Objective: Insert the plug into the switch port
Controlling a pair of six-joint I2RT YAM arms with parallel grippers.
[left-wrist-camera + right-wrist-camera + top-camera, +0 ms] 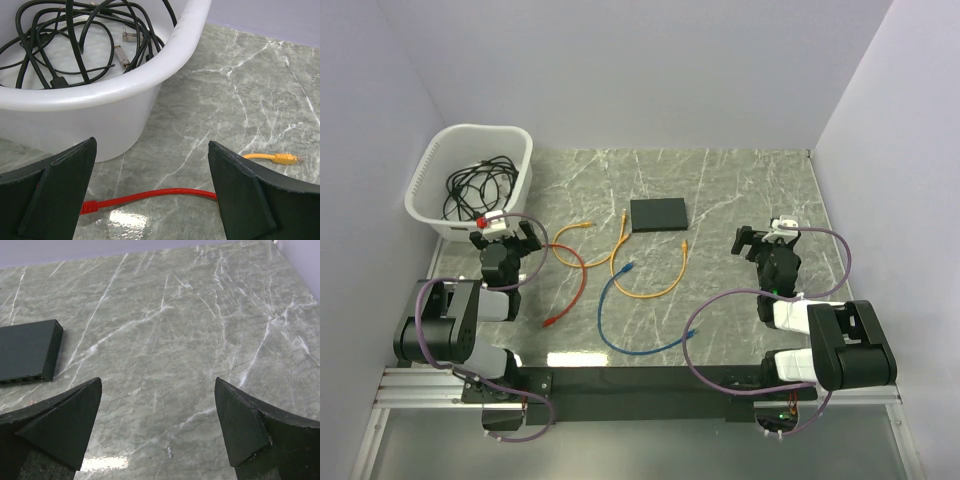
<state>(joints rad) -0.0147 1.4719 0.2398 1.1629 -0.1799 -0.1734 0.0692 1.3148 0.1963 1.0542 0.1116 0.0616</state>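
The switch [658,214] is a flat black box lying at the middle back of the marble table; in the right wrist view the switch [27,351] sits at the far left, its row of ports along the near edge. Loose cables with plugs lie in front of it: a red one [577,285], orange ones [570,250], a blue one [630,335]. My left gripper [507,240] [151,145] is open above the red cable [150,196], and an orange plug [286,159] lies to its right. Over bare table to the right, my right gripper [767,238] [157,382] is open and holds nothing.
A white basket [430,170] holding tangled black cables stands at the back left, close ahead of the left gripper; its rim and wall [100,115] fill the upper left of the left wrist view. Walls enclose the table on the left, back and right.
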